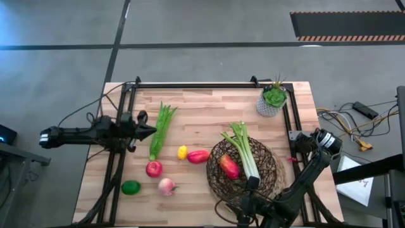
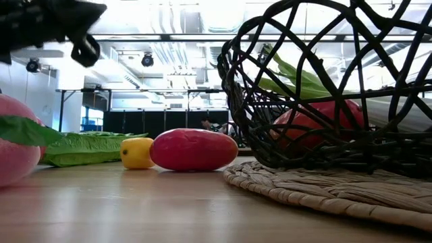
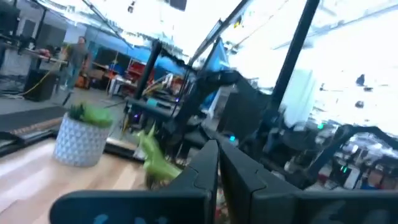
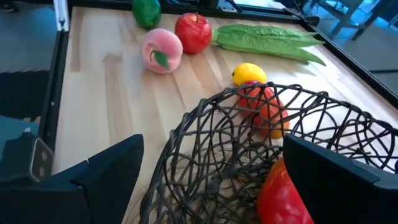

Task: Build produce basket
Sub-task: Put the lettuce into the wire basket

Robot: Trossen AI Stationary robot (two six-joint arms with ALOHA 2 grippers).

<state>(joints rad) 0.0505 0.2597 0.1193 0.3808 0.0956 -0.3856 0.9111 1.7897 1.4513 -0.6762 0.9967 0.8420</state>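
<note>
In high too, peach shows leaf.

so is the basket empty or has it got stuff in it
Not empty: the basket holds a white-stalked leafy green and a red-orange mango.

grey floor, hazard-striped mat, bright ceiling lights

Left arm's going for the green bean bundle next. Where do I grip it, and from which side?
Grip the green bean bundle mid-length, coming straight down, fingers across its narrow width. It lies flat and long, clear of the lemon. The left gripper, shut, sits beside it.
</note>
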